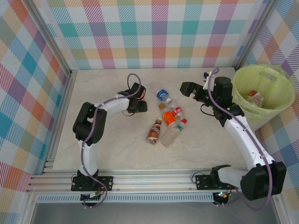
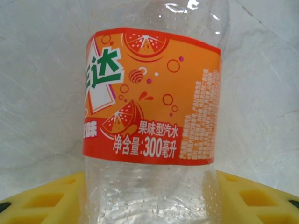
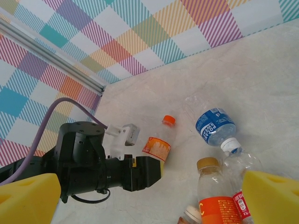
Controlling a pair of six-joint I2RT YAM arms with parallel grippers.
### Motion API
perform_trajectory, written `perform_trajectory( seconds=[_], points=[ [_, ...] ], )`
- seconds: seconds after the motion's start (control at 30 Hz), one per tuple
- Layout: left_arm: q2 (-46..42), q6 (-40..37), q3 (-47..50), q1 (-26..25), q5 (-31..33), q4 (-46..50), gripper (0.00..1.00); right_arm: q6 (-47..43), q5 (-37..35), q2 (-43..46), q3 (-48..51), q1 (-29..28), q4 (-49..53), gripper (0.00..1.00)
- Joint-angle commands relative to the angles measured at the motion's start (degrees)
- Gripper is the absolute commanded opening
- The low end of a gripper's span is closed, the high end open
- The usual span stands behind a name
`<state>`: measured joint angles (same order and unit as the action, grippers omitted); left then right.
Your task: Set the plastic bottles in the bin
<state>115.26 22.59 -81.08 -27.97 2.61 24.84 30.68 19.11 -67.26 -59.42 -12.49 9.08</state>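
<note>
My left gripper is shut on a clear bottle with an orange label lying on the table; both yellow pads press its lower body. The right wrist view shows this bottle with an orange cap, and the left gripper at its base. To the right lies a cluster of bottles: blue-labelled, orange-labelled, red-labelled, brown and plain clear. My right gripper hovers open between the cluster and the lime-green bin, holding nothing.
The bin stands at the right back corner of the table and holds a red-labelled bottle. Aluminium frame rails and checkered walls close in the table on the left, back and right. Bare table surface lies in front of the cluster.
</note>
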Motion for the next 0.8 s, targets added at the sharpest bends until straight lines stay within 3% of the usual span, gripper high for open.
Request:
perform_trajectory(
  seconds=[0.0, 0.13, 0.33, 0.4, 0.43, 0.77],
  points=[
    [-5.00, -1.35, 4.50, 0.22, -4.96, -2.66, 0.47, -0.25, 0.06, -0.99, -2.11, -0.60, -1.17, 1.00],
    [-11.01, -0.47, 12.11, 0.19, -10.42, -12.09, 0.41, 0.67, -0.46, -2.15, -2.19, -0.94, -1.19, 1.00],
    [-22.22, 2.98, 25.11, 0.03, -17.30, -27.14, 0.23, 2.82, -1.50, -4.33, -2.41, -2.09, -1.22, 1.00],
    [-26.01, 3.93, 28.94, 0.02, -19.50, -31.52, 0.12, 2.82, -1.84, -5.42, -2.78, -2.90, -0.85, 1.00],
    [-27.41, 4.09, 29.89, 0.02, -20.58, -32.44, 0.02, 2.73, -1.89, -5.95, -3.10, -3.24, -0.52, 1.00],
    [-35.63, 9.76, 35.07, -0.16, -38.58, -44.42, 0.00, 5.32, 2.94, -11.95, -7.40, -8.19, -3.05, 1.00]
  ],
)
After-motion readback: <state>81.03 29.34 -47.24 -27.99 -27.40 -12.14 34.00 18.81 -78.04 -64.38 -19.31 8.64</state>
